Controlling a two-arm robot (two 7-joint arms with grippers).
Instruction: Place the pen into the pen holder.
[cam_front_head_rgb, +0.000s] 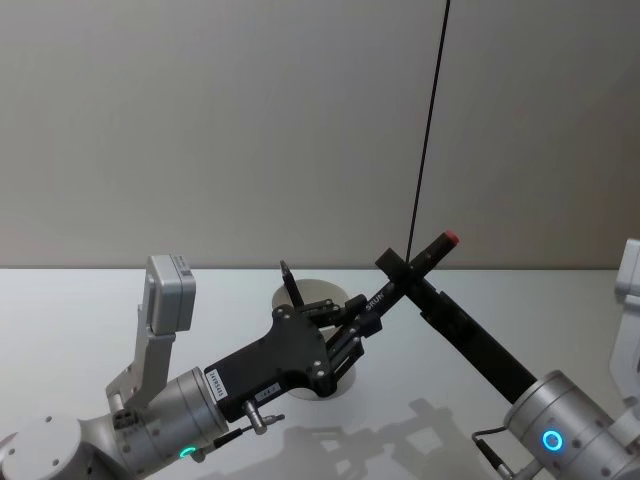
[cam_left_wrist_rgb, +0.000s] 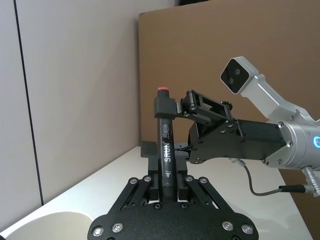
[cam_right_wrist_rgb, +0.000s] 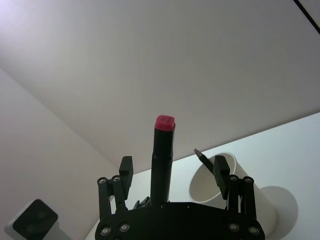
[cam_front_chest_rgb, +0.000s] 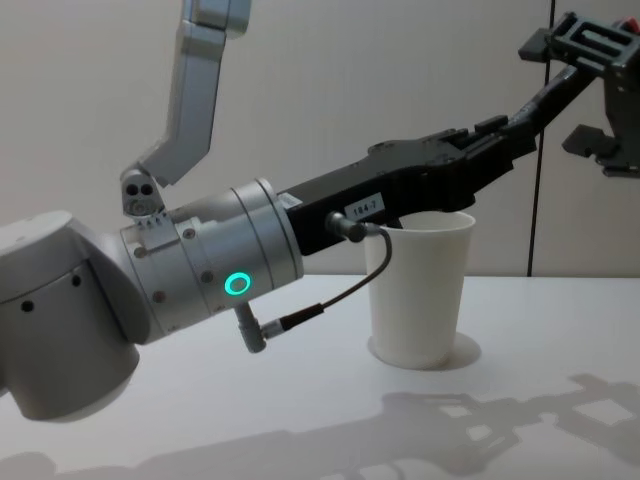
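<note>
One pen (cam_left_wrist_rgb: 165, 131) in left end effector (cam_left_wrist_rgb: 166, 152); right end effector (cam_right_wrist_rgb: 172, 162) astride.

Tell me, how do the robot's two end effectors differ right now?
The left end effector is shut on the pen, gripping its lower part; the right end effector is open, spread wide around the pen's red end. The left hangs above the paper cup; the right sits higher. Both are black.

Black, red-tipped pen (cam_left_wrist_rgb: 166, 145) slants in mid-air near the upright white pen holder (cam_front_chest_rgb: 420, 290)
</note>
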